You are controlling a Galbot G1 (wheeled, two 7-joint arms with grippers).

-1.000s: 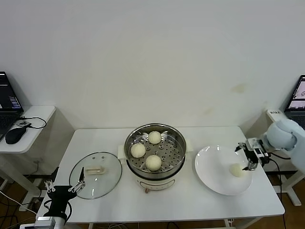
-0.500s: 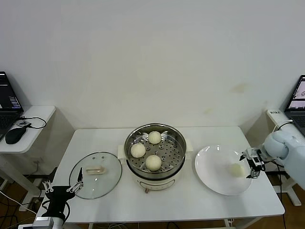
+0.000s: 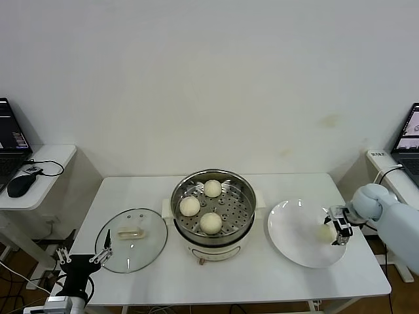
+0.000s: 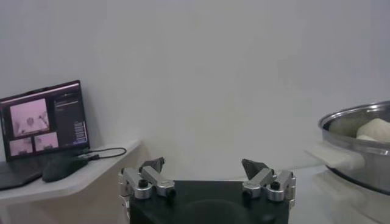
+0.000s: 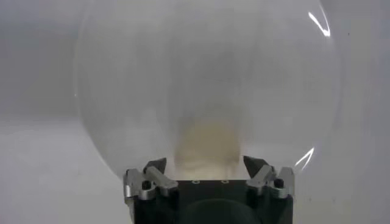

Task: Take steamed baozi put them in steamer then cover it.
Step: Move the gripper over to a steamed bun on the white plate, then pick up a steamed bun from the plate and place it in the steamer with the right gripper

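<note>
Three steamed baozi [image 3: 210, 223] lie on the perforated tray of the steamer [image 3: 175, 196] at mid-table. A fourth baozi [image 3: 323, 231] rests on the white plate [image 3: 291, 229] to the right. My right gripper [image 3: 333, 230] straddles that bun, one finger on each side. In the right wrist view the baozi [image 5: 207, 149] sits between the fingertips [image 5: 155, 165] with small gaps, so the right gripper [image 5: 204, 163] is open. The cover [image 3: 147, 245], a glass lid, lies flat left of the steamer. My left gripper [image 3: 83, 260] hangs open and empty by the table's front-left corner.
A side table with a laptop [image 3: 10, 140] and a mouse [image 3: 19, 185] stands at the far left. Another laptop [image 3: 409, 134] is at the far right. In the left wrist view the steamer's rim [image 4: 359, 146] shows off to one side.
My right gripper has come down and inward over the plate until its fingers flank the baozi, and the jaws have narrowed. The left arm has barely moved.
</note>
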